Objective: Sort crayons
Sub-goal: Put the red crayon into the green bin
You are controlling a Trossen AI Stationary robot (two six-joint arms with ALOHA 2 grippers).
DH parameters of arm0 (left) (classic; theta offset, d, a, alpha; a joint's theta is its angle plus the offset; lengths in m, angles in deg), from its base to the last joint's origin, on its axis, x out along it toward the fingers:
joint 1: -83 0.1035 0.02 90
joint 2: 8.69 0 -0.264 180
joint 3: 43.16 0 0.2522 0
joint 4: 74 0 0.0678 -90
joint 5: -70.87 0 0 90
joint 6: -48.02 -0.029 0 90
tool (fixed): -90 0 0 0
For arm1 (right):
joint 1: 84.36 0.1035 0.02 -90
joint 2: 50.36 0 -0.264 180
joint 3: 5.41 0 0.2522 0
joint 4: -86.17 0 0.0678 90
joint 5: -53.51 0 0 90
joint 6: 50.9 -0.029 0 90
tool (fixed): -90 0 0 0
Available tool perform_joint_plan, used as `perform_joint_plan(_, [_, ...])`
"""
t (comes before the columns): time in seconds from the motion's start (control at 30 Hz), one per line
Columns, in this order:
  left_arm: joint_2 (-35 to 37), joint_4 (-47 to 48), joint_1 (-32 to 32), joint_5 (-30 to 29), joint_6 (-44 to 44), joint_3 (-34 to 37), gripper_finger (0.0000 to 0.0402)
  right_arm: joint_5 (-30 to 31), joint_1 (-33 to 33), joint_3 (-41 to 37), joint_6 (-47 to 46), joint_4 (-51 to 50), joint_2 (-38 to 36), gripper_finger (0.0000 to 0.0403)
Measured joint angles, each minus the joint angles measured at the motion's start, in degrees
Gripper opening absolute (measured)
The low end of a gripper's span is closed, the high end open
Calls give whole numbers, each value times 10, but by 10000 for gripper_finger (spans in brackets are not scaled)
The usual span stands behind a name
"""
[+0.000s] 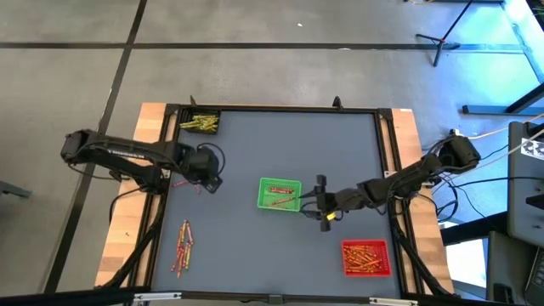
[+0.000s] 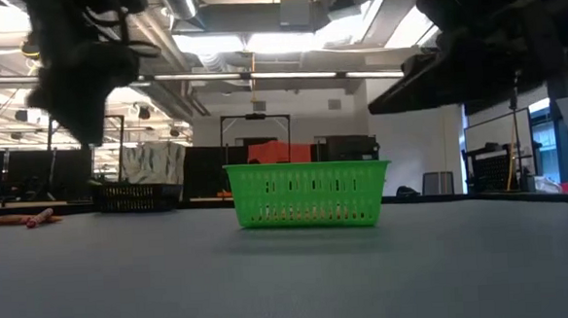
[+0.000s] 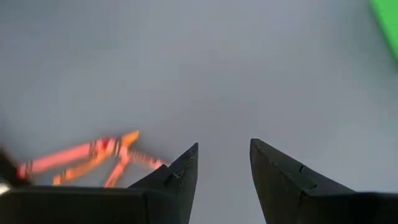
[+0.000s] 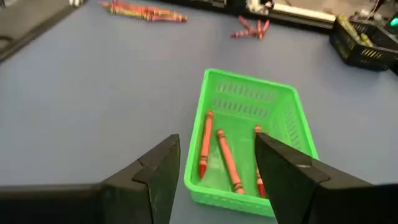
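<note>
Left gripper (image 1: 206, 181): over the table's left side, fingers (image 3: 177, 177) parted with nothing between them, just beside a few loose orange crayons (image 3: 93, 155), likely its next pick.
Right gripper (image 1: 321, 204): beside the green tray (image 1: 279, 195) at mid-table, fingers apart and empty, aimed over the tray as if for dropping or checking.
Sorted so far: orange-red crayons (image 4: 221, 158) lie in the green tray; the red tray (image 1: 365, 257), near right, is full of reddish ones; the black tray (image 1: 199, 122), far left, seems to hold green-yellow ones, though they are small.
Unsorted: a mixed heap (image 1: 183, 247) lies near left.
</note>
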Motion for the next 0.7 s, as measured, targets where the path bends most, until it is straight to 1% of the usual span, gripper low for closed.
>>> perform_joint_plan(0.13, [0, 40, -56, -19, 111, 0, 128, -15, 0, -21, -12, 57, 6, 206])
perform_joint_plan(0.27, [0, 42, -111, -20, 187, 0, 128, -30, 14, -21, -15, 71, 19, 206])
perform_joint_plan(0.37, [-1, 43, -140, -23, 220, 0, 128, -30, 27, -21, -14, 76, 23, 206])
perform_joint_plan(0.47, [-9, 49, -158, -37, 262, 0, 128, -26, 35, -21, -14, 76, 24, 206])
perform_joint_plan(0.57, [-20, 47, -161, -49, 310, 4, 128, -25, 34, -21, -14, 76, 24, 206])
perform_joint_plan(0.7, [-33, 48, -159, -45, 359, 35, 128, -25, 33, -21, -13, 77, 24, 206])
